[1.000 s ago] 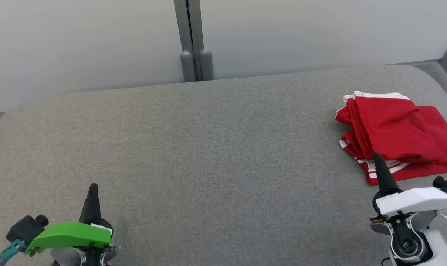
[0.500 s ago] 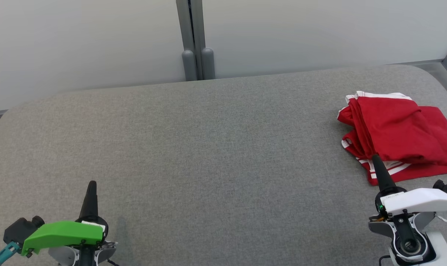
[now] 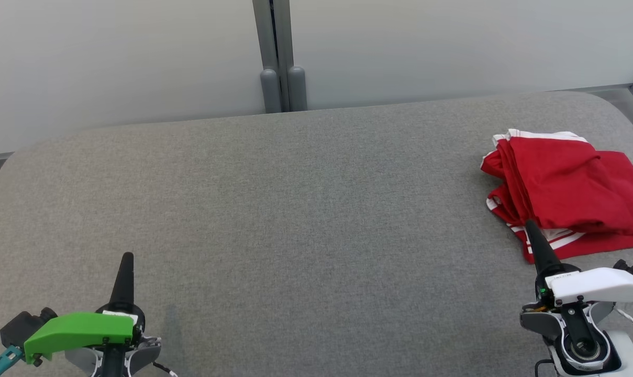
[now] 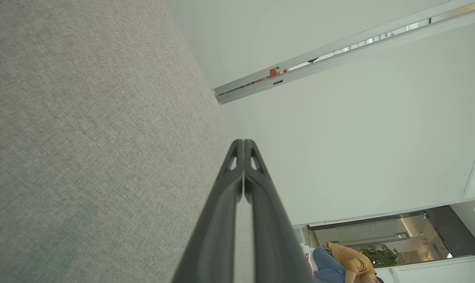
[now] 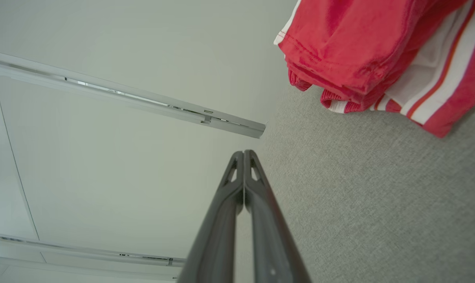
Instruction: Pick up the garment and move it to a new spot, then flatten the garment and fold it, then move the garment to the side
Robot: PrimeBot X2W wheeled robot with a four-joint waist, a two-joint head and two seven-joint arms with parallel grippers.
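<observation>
Grey woven cloth over the counter (image 3: 295,209), matt, with a fine, slightly rough weave. At the counter's right end, soft red cloth of the garment (image 3: 562,193), matt and creased, trimmed with white bands. Along the counter's near edge, smooth dark matt fingers on the left end effector (image 3: 127,257) and the right end effector (image 3: 529,225), plastic or rubber by the look. At the counter's near left corner, a green shell (image 3: 80,331) of smooth plastic with a dull sheen. At its near right corner, a white shell (image 3: 599,280) of glossier plastic. Beyond the counter's far edge, smooth matt pale wall panels (image 3: 112,68) and a grey post (image 3: 279,52), satin, seemingly painted metal.
</observation>
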